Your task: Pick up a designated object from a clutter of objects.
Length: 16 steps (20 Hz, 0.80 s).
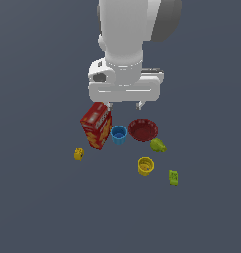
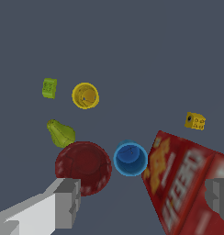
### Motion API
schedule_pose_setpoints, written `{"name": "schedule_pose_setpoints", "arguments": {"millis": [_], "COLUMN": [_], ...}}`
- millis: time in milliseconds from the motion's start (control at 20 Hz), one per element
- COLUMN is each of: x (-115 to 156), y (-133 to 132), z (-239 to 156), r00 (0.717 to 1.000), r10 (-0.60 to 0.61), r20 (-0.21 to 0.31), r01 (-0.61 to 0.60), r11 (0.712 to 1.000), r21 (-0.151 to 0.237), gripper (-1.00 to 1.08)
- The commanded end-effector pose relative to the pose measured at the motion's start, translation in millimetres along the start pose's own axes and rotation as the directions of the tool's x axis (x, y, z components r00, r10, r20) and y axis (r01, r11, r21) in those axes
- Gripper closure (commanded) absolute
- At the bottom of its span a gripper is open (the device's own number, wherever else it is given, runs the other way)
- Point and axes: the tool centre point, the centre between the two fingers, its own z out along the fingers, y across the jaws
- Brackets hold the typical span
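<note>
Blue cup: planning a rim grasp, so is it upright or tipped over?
Upright. The blue cup shows its open mouth upward, and the wrist view looks straight into it.

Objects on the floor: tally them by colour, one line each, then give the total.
Red: 2, the cracker box and the bowl
Blue: 1, the cup
Yellow: 2, the yellow cup and the yellow block
Green: 2, the pear-shaped item and the green block
Total: 7

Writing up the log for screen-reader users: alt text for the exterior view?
A white robot arm hangs with its open tool above a blue cup, which stands between a red cracker box and a dark red bowl. A yellow cup and small green and yellow items lie nearby.
</note>
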Motion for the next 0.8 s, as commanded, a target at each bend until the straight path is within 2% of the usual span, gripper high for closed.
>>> {"name": "schedule_pose_setpoints", "arguments": {"millis": [0,500,750], "x": [0.0,0.8,-0.3], "y": [0.0,10.1,8.3], "z": [0.0,2.1,9.3], "r00": [1.0,1.0,1.0], "r10": [0.0,-0.003,0.029], "r20": [0.0,0.003,0.005], "r01": [0.0,0.003,-0.029], "r11": [1.0,1.0,0.999], "r21": [0.0,-0.002,0.019], "gripper": [-0.2,-0.2,-0.2]}}
